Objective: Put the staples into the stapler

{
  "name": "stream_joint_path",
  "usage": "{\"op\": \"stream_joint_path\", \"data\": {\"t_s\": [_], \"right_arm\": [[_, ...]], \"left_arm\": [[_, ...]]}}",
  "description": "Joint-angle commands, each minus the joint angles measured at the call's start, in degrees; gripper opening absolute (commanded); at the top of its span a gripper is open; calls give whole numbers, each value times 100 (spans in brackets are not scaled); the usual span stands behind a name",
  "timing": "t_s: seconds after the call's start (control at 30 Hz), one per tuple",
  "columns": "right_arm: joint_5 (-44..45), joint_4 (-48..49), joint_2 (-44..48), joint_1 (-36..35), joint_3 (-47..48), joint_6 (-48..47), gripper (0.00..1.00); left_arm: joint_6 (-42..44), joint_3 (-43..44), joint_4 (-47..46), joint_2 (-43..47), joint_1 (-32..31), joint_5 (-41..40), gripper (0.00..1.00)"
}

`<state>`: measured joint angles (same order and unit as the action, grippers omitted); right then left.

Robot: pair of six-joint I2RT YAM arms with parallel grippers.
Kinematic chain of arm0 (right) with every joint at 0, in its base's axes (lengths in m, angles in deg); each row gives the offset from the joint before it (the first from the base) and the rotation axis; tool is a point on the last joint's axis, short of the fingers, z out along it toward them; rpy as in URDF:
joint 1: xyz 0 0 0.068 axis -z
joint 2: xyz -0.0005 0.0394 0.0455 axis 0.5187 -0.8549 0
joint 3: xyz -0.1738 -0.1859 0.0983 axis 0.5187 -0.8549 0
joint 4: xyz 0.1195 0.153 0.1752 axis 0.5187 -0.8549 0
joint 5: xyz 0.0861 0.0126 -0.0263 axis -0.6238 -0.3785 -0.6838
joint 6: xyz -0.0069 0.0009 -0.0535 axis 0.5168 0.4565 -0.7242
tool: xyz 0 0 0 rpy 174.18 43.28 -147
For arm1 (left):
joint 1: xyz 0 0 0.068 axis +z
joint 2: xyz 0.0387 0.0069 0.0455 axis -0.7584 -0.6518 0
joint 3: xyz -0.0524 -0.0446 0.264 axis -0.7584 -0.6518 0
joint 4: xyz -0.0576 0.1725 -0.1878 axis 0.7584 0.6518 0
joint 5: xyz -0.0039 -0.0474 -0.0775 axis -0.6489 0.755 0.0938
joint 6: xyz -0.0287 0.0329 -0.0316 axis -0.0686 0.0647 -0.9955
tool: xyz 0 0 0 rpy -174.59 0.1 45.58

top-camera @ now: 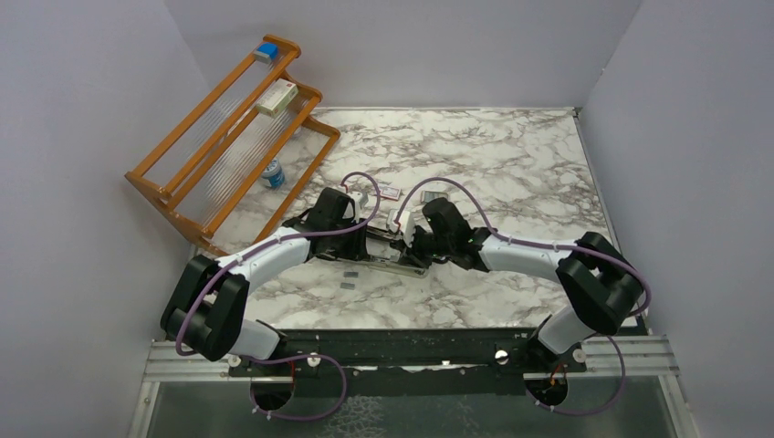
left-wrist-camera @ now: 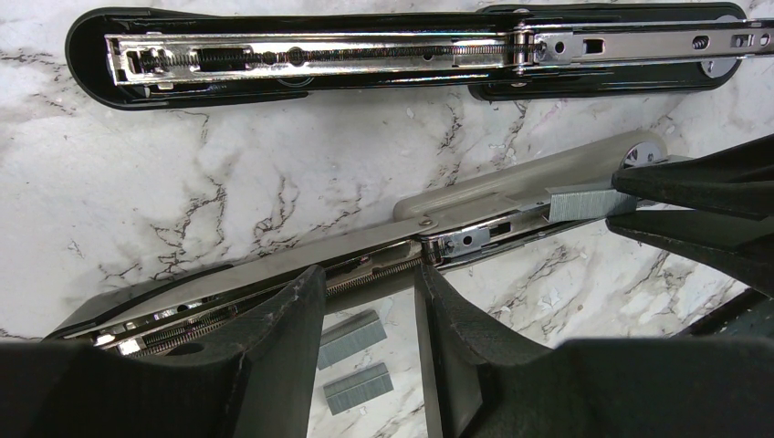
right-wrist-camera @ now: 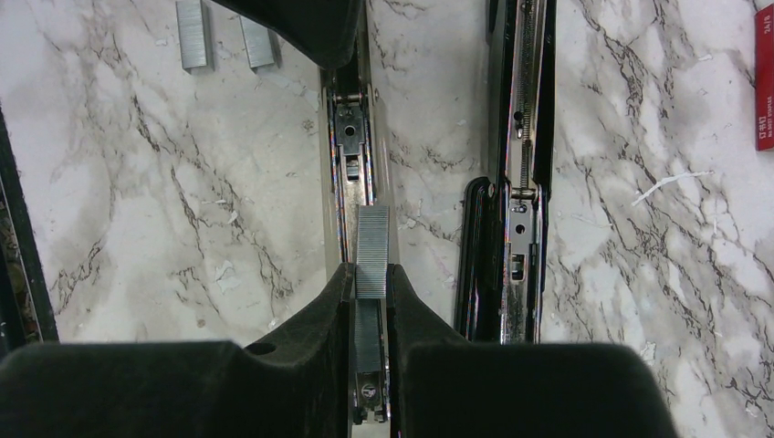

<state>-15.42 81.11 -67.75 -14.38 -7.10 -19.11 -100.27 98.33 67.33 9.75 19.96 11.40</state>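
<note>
Nearest the arm bases, two loose staple strips point(left-wrist-camera: 351, 338) lie flat on the marble worktop point(top-camera: 511, 164), not picked up, so spare staples are at hand. Just past them a grey stapler point(left-wrist-camera: 511, 187) lies folded open, its pale arm swung back and its metal channel bare. The left gripper point(left-wrist-camera: 367, 274) hovers at its middle with the jaws spread, the tips over the near edge of the channel. Whether they press on it or only hang above it I cannot tell. From the other end the right gripper point(right-wrist-camera: 370, 269) has its jaws pinching one staple strip point(right-wrist-camera: 371, 246) by its long sides, lined up lengthwise directly over that grey stapler's channel. The strip looks raised above the channel, not seated in it. Just beyond, side by side with the grey one but apart from it, lies the black stapler point(left-wrist-camera: 402, 57), also opened flat. Its silver rail shows a spring and no staples that I can make out, and it sits outside both pairs of jaws. Farther back a red packet point(right-wrist-camera: 764, 82) rests on the worktop. By my reading the opening and the picking up are done. What is left is seating the strip and closing the lid, and the black stapler appears unloaded.
</note>
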Motion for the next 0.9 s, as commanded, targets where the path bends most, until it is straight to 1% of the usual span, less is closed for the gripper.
{"op": "stream_joint_path", "data": {"t_s": [0.0,0.47,0.87], "right_arm": [[-154,-61,-118,-7,168,36,2],[-203,-195,-262,-16,261,50,2],[-96,-877,-359,-43,528,124,2]], "left_arm": [[90,70,195,-111,-17,-168,44],[90,79,193,-109,-18,-168,44],[99,92,195,-126,-17,-160,44]]}}
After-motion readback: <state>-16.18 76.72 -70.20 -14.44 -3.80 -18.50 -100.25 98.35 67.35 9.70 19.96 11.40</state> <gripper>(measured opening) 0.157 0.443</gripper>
